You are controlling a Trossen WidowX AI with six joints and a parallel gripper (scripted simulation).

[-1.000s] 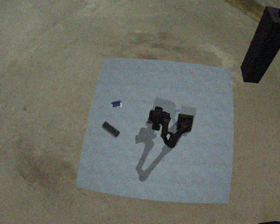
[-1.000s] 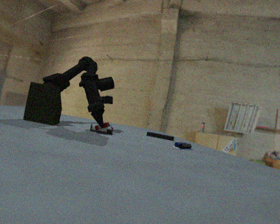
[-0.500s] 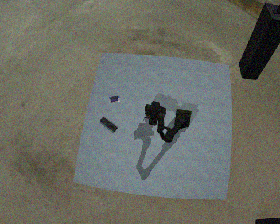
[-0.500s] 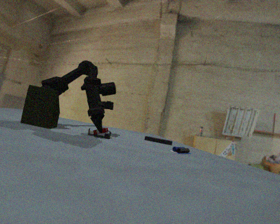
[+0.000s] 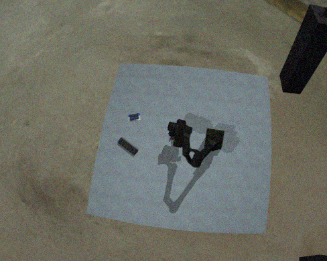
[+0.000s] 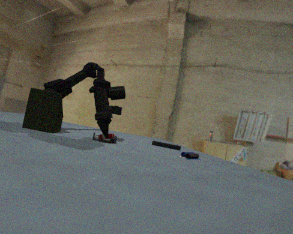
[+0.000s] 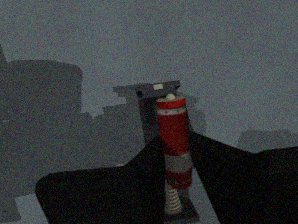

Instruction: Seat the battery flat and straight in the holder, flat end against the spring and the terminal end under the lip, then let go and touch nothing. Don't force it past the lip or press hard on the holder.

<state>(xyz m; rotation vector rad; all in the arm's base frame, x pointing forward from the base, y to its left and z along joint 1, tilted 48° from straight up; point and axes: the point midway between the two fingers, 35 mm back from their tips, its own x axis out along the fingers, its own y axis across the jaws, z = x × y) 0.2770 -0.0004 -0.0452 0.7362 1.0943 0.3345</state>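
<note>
Black parallel-jaw gripper [image 7: 172, 167] pinching red-and-silver cylindrical battery [image 7: 173, 135], which lies along dark rectangular holder [image 7: 150, 92] w/ coil spring [image 7: 172, 200] at 6 o'clock, lip at 12; risk: terminal tip jams vs lip if pushed fwd, or battery pops crooked on release.

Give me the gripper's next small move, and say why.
Probably ease the red battery down level. The gripper is shut on it, flat end at the spring, terminal end by the holder's lip; whether it lies flat is unclear, so don't release yet.
</note>
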